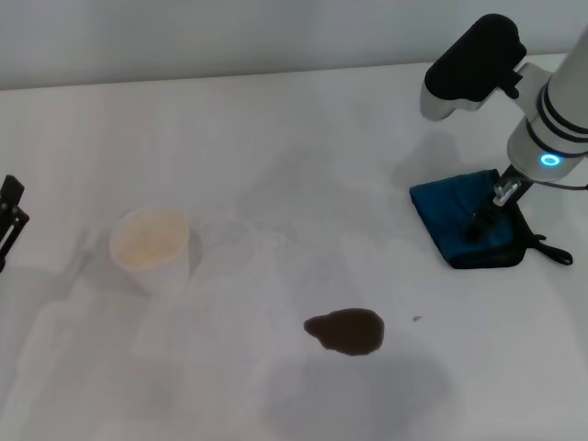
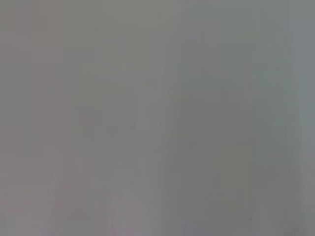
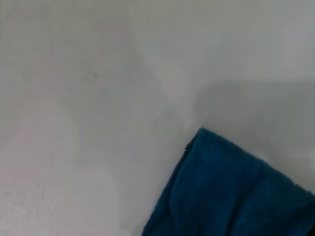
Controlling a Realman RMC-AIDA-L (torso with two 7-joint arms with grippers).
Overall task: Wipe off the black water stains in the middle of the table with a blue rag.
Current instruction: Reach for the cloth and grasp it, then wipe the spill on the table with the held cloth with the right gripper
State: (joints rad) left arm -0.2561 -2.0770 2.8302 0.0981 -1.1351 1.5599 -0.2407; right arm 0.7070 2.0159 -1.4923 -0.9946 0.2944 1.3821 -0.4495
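At right of the head view, over the blue rag [image 1: 469, 225]: right gripper [image 1: 481, 223] lowered onto the cloth, dark tips at its surface. Whether parted or pinched on fabric, cannot tell; no lift of the cloth visible. Rag lying folded on the table [image 1: 276, 138], black loop trailing toward the right edge of the frame. In the right wrist view, only one corner of the blue rag [image 3: 231, 191] on bare white tabletop, no fingers shown.

Low centre of the head view: black water stains [image 1: 346, 330], a dark blotch with a tiny speck to its right, well apart from the rag. Left of that, a white paper cup [image 1: 151, 248], upright. At the far left edge, left gripper [image 1: 9, 220] parked, barely in frame, opening impossible to judge. Left wrist view featureless grey.

Likely troubles from here: a shallow pinch catching only the top fold, so the rag unfolds or drops on the way across. Dragging with the loop trailing, and smearing liquid outward rather than soaking it up. Missing the small speck. Sweeping too far left and knocking over the cup.
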